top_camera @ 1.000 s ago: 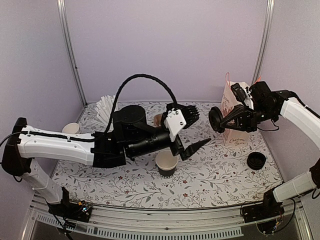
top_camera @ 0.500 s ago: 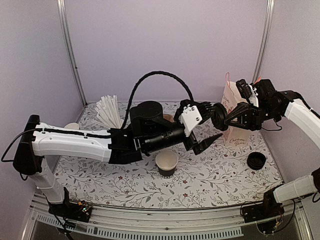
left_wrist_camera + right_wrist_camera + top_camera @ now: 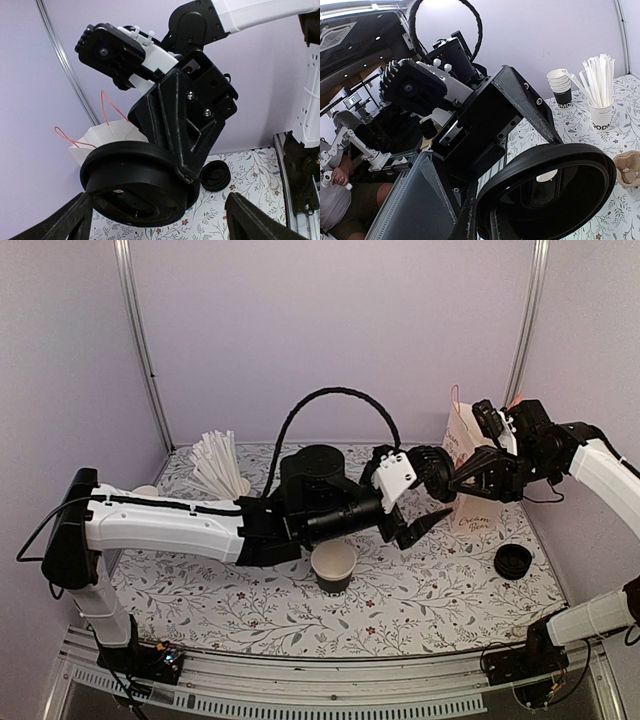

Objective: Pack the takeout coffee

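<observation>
The takeout coffee cup point(image 3: 333, 565) stands open and lidless at the middle of the surface point(image 3: 250, 610), so we judge that we are at the capping step, well short of bagging. Above and to its right, the left gripper point(image 3: 425, 490) holds its jaws spread wide on either side of the black lid point(image 3: 137, 182), grasping nothing, while the right gripper point(image 3: 452, 480) has its jaws clenched on that lid's rim in mid-air, just in front of the paper bag point(image 3: 468, 440). Next, we think, the left jaws must close squarely across the lid before the right lets go, or it may tilt or drop.
</observation>
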You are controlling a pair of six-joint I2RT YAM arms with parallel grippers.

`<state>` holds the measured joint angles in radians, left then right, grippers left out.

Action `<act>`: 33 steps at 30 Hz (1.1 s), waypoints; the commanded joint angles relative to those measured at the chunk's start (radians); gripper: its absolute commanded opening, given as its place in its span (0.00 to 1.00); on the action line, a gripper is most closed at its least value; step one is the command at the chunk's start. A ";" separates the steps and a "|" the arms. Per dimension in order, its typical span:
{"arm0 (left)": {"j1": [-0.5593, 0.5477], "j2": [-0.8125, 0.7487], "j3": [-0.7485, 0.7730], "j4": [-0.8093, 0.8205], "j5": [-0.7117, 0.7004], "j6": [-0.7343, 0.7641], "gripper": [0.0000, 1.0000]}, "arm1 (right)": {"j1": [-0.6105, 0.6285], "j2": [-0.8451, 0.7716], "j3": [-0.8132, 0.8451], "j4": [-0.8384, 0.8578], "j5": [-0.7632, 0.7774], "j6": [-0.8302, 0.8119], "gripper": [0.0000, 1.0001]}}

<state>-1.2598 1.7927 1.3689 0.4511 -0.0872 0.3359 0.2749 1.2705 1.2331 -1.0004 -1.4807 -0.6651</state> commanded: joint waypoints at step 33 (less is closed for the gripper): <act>0.056 0.056 0.045 0.014 0.062 -0.104 0.81 | 0.005 -0.043 -0.036 0.027 -0.023 0.017 0.07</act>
<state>-1.2221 1.8519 1.4284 0.4370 -0.0338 0.2481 0.2749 1.2427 1.2087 -0.9855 -1.4837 -0.6487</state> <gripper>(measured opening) 0.844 0.076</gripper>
